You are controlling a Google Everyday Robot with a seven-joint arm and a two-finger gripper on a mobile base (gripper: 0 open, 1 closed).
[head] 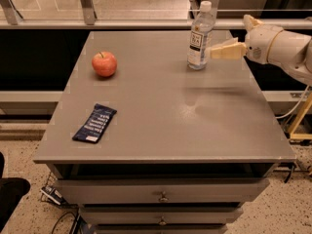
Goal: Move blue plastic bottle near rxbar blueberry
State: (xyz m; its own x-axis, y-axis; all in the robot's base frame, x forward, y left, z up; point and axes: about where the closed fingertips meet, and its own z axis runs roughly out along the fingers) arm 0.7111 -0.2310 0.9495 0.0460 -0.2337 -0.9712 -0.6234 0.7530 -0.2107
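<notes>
Grey counter (161,130) standing on speckled floor (292,213).
Drawers (161,191) with knobs sitting beneath; metal railing (122,24) running behind the far edge.

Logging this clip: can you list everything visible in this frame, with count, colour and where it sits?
blue plastic bottle: one, clear with white cap and dark label, upright at the table's far edge, picture right
rxbar blueberry: one, navy with white lettering, flat near the front, picture left
apple: one, red, far part of the tabletop, picture left
table: one, grey, drawers below
railing: one, metal, behind the table
gripper: one, beige, beside the bottle at label height
arm: one, white, entering from picture right
</notes>
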